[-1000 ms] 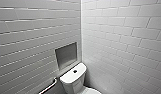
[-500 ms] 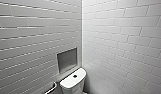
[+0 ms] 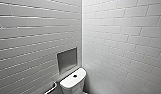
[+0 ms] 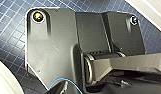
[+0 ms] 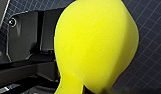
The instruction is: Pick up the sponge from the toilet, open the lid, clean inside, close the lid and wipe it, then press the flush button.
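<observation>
Possession of the sponge (image 5: 96, 42) settles which arm matters. The right pincer (image 5: 82, 90) is pinching it at its narrowed end, and the yellow block bulges away from the grip over the dark blue gridded floor (image 5: 151, 50). The toilet (image 3: 73, 83) lies low and ahead in the head view, a little left of centre. Its tank is tucked into the corner of the tiled walls below a recessed niche (image 3: 67, 58), with the flush button (image 3: 75, 75) on top. From the held sponge, I judge the toilet lies forward and down.
</observation>
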You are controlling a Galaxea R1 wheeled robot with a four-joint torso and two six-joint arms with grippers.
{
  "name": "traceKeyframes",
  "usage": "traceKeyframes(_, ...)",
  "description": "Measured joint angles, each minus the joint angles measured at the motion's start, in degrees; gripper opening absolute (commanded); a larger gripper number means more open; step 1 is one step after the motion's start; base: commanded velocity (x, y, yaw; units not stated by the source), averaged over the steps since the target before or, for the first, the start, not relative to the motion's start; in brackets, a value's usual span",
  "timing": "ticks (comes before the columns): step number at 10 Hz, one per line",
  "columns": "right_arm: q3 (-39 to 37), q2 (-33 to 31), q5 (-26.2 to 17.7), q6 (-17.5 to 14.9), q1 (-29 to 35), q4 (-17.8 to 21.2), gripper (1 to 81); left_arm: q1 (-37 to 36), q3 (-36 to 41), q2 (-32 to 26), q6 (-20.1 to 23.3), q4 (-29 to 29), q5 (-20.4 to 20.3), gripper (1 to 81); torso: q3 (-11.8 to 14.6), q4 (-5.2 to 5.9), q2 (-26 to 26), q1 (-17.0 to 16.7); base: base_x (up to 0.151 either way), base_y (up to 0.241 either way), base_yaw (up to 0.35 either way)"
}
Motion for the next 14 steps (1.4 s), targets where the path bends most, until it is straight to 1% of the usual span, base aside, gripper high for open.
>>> traceKeyframes(1, -0.2, 0.1, -0.8, 2.5, 0.0, -4.8, 1.0, -0.1, 0.0, 0.0, 0.0, 0.0, 0.0, 81.1, 0.0, 0.00, 0.0, 0.0, 0.000, 0.000, 0.000)
traceKeyframes(2, -0.6, 0.4, -1.1, 8.1, 0.0, -11.3, 1.0, -0.2, 0.0, 0.0, 0.0, 0.0, 0.0, 81.1, 0.0, 0.00, 0.0, 0.0, 0.000, 0.000, 0.000)
traceKeyframes(3, -1.0, 0.7, -1.5, 14.4, -0.1, -19.1, 1.0, -0.3, 0.0, 0.0, 0.0, 0.0, 0.0, 81.1, 0.0, 0.00, 0.0, 0.0, 0.000, 0.000, 0.000)
traceKeyframes(4, -1.2, 1.2, -1.6, 22.8, -0.2, -28.2, 1.0, -0.3, 0.0, 0.0, 0.0, -0.1, 0.0, 81.1, 0.0, 0.00, 0.0, 0.0, 0.000, 0.000, 0.000)
traceKeyframes(5, -1.4, 1.6, -0.8, 32.5, -0.4, -37.6, 1.0, -0.3, 0.0, 0.0, -0.4, -0.1, 0.0, 81.1, 0.0, 0.00, 0.0, 0.0, 0.000, 0.000, 0.000)
traceKeyframes(6, -1.4, 1.7, 0.9, 40.0, -0.6, -45.9, 1.0, -0.3, 0.0, 0.0, -1.4, -0.1, 0.0, 81.1, 0.0, 0.00, 0.0, 0.0, 0.000, 0.000, 0.000)
traceKeyframes(7, -1.4, 1.8, 2.7, 45.0, -0.6, -51.8, 1.0, -0.3, -0.2, 0.0, -3.3, -0.1, 0.0, 81.1, 0.0, -0.02, 0.0, 0.0, 0.000, 0.000, 0.000)
traceKeyframes(8, -1.3, 2.2, 3.8, 47.0, -0.4, -54.8, 1.0, -0.3, -0.4, 0.0, -4.9, -0.1, 0.0, 81.1, 0.0, -0.02, 0.0, 0.0, 0.000, 0.000, 0.000)
traceKeyframes(9, -1.4, 3.0, 4.3, 47.4, 0.1, -55.6, 1.0, -0.3, -0.4, 0.0, -5.5, -0.1, 0.0, 81.1, 0.0, -0.02, 0.0, 0.0, 0.000, 0.000, 0.000)
traceKeyframes(11, -2.2, 4.9, 4.5, 47.4, 0.3, -55.6, 1.0, -0.9, -0.4, 0.0, -5.6, -0.1, 0.0, 81.1, -0.1, -0.02, 0.0, 0.0, 0.000, 0.000, 0.000)
traceKeyframes(13, -2.6, 4.9, 4.5, 47.4, 0.3, -55.6, 1.0, -1.4, -0.4, 0.0, -5.6, -0.1, -0.3, 81.1, -1.8, -0.02, 0.0, 0.0, 0.000, 0.000, 0.000)
traceKeyframes(14, -2.6, 4.8, 4.4, 47.4, 0.3, -55.7, 1.0, -1.2, -0.4, 0.0, -5.6, -0.1, 0.0, 81.1, -2.1, -0.02, 0.1, -0.1, 0.000, 0.000, 0.000)
